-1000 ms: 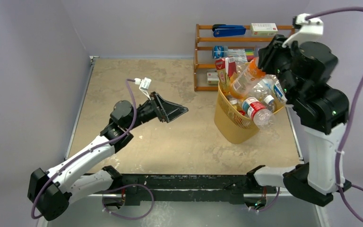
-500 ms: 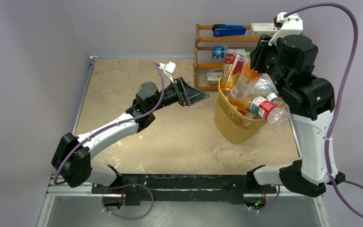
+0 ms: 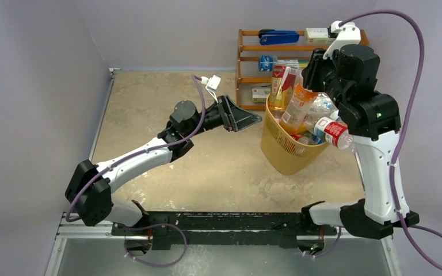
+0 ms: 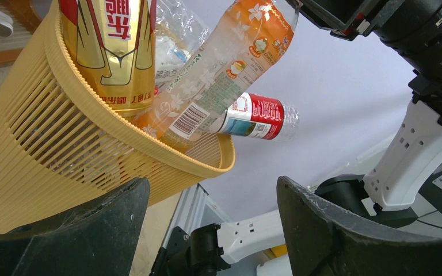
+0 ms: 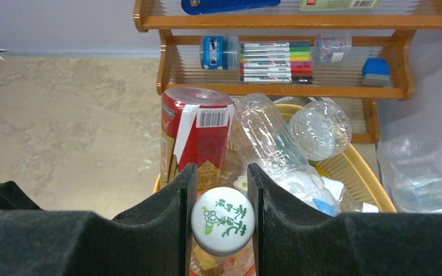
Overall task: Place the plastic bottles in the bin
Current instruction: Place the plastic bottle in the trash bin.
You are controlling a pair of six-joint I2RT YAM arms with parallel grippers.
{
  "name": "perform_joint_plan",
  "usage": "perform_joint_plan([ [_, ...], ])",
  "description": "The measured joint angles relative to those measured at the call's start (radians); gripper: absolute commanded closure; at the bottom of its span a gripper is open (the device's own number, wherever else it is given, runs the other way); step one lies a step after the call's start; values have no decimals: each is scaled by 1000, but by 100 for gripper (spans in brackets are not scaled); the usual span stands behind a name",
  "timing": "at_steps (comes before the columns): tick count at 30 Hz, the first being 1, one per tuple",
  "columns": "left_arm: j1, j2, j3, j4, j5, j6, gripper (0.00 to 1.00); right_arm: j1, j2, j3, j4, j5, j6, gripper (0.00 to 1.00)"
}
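- The bin (image 3: pixel 282 155) is found toward the far right corner of the tabletop (image 3: pixel 207 172), near the shelf rack (image 3: pixel 243 63) at the far edge. It is heaped above its rim with plastic bottles (image 3: pixel 319 107).
- An orange-labelled bottle (image 3: pixel 295 108) is held neck-up over the bin, its lower end down among the others. Its cap (image 5: pixel 223 220) is pinched between the fingers of the right tool (image 5: pixel 221 172).
- A red-labelled bottle (image 3: pixel 334 132) is seen lying across the bin's right rim, overhanging outward, and is judged liable to roll off.
- The bottles are judged light, thin-walled, easily crushed and slick. The cap or neck is taken as the stiffest hold.
- The left tool (image 4: pixel 212 192) is held spread and empty, near the bin's left wall.
- The cap grip is shown only by the right wrist view. The overhang is shown from below by the left wrist view. The bin's place on the tabletop is given by the top view alone.
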Motion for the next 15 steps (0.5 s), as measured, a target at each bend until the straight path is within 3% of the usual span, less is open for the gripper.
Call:
perform_joint_plan([
  [6, 0, 0, 0, -17, -1, 15, 20, 0, -8, 3, 2, -41, 1, 31],
  [12, 0, 0, 0, -27, -5, 18, 20, 0, -5, 76, -20, -55, 15, 7],
  [15, 0, 0, 0, -29, -5, 18, 19, 0, -3, 154, -47, -28, 25, 3],
])
